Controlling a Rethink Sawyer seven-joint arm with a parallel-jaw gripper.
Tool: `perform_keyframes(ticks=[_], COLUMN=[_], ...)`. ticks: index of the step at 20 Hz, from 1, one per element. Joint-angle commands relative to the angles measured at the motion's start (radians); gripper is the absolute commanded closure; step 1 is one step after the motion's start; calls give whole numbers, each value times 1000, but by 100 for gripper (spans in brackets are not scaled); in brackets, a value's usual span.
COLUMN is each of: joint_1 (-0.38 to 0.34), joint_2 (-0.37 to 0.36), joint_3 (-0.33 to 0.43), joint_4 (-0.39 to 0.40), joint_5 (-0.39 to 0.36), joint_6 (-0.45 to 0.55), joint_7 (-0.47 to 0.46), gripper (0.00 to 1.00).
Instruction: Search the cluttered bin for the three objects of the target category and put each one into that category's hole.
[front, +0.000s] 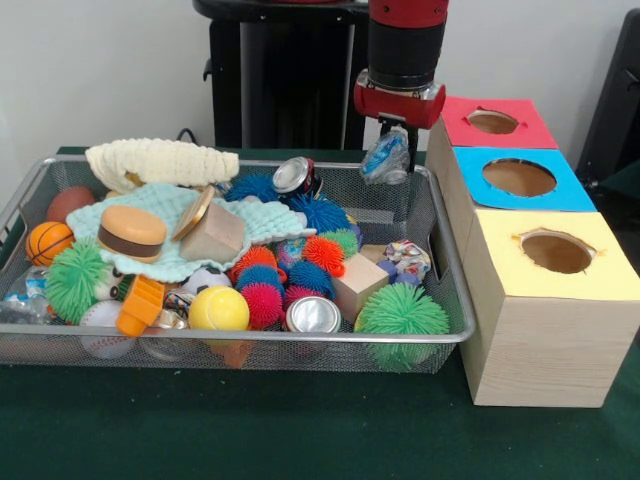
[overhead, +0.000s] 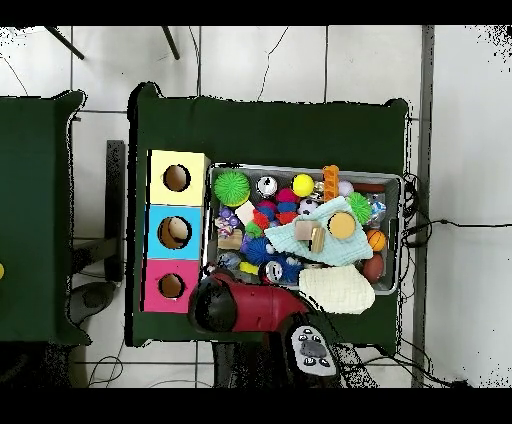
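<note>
Spread across everything, a green table (front: 300, 440). On it, a wire bin (front: 300, 342) packed with clutter, and just to its right a row of three wooden boxes, each with one hole on top: yellow box (front: 560, 330) nearest, blue box (front: 470, 185) in the middle, red box (front: 530, 130) farthest.

Coming down over the bin's far right corner, the red and black arm (front: 405, 40). Seen from overhead, covers the gripper completely.

In the bin's left half, a cream knitted cloth (front: 160, 160) draped at the far rim and a mint cloth (front: 150, 205) under a toy burger (front: 132, 232). Toward the near right, a green spiky ball (front: 402, 310). Among the smaller spiky balls, two drink cans: one (front: 313, 315) near the front wall, one (front: 293, 175) tipped at the far side.

Smallest and most relevant: the gripper (front: 400, 150), apparently clenched on a crushed clear-and-blue plastic bottle, hanging above the bin's far right corner, clear of the pile and just left of the red box. Cannot tell from here which hole suits it.

Likely very light, thin and crinkly, with slick faces; fairly stiff in its crushed shape, but prone to swing or slip from a loose pinch. Best gripped across the crushed body rather than a single thin edge. A crumpled wrapper (front: 405, 260) lies in the bin's right side, partly wedged among balls; probably best pinched from above at its raised crest.
</note>
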Motion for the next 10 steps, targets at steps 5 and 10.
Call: perform_keyframes(ticks=[5,10], joint_1=[5,17], joint_2=[-73,-82], joint_3=[47,43], joint_4=[-16,-13], joint_5=[110,137], joint_6=[186,187], joint_7=[145,156], gripper=[100,100])
